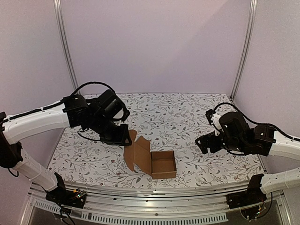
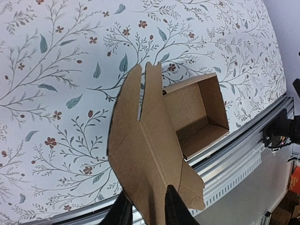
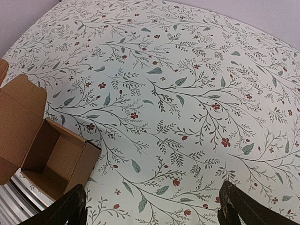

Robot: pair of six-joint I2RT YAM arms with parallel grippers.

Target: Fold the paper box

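Fingers [image 2: 174, 211], left, closing on paper box [image 2: 150, 159].

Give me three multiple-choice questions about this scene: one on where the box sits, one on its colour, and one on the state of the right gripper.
1. Where on the table is the paper box?
A. At the far edge by the wall
B. Near the front edge, between the two arms
C. In the far right corner

2. What colour is the paper box?
A. White
B. Brown
C. Blue

3. What state is the right gripper in?
A. Shut on the box
B. Shut on a pen
C. Open, holding nothing

Answers:
1 B: the top view shows it close to the near edge.
2 B: it is plain brown cardboard in every view.
3 C: its fingers stand wide apart over bare table, while the left gripper is closing on the box.
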